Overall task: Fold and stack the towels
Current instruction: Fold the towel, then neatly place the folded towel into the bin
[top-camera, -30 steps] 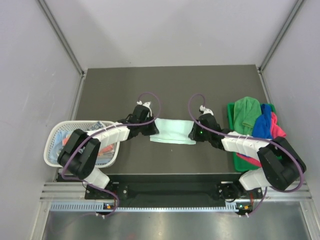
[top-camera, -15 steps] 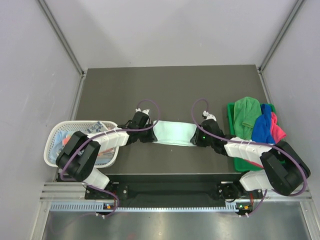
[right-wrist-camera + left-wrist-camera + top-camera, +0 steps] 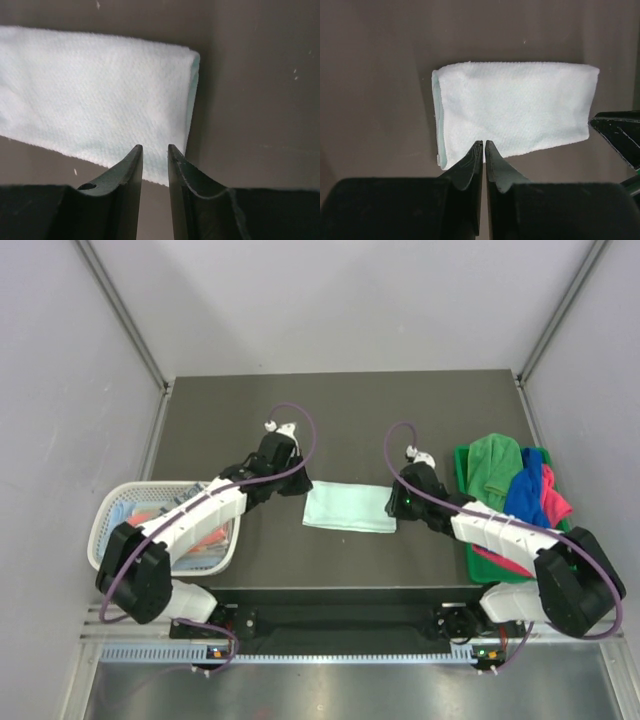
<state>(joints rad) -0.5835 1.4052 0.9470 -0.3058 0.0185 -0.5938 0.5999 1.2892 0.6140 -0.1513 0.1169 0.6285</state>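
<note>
A pale mint towel (image 3: pixel 350 508) lies folded flat on the dark table, also seen in the left wrist view (image 3: pixel 515 105) and the right wrist view (image 3: pixel 95 100). My left gripper (image 3: pixel 292 483) (image 3: pixel 483 142) hovers just off the towel's left end, jaws together and empty. My right gripper (image 3: pixel 395 502) (image 3: pixel 155 146) is over the towel's right end, jaws a little apart with nothing between them. Its fingers (image 3: pixel 617 132) show at the right edge of the left wrist view. Green (image 3: pixel 494 465), blue (image 3: pixel 525 490) and pink (image 3: pixel 556 502) towels lie heaped at the right.
A green bin (image 3: pixel 462 465) holds the heaped towels at the table's right edge. A white mesh basket (image 3: pixel 108 515) with folded towels (image 3: pixel 190 530) in it stands at the left front. Grey walls close in both sides and the back.
Both grippers have let go of the mint towel, which now lies flat. The left gripper has drawn back up; the right has shifted slightly right.
</note>
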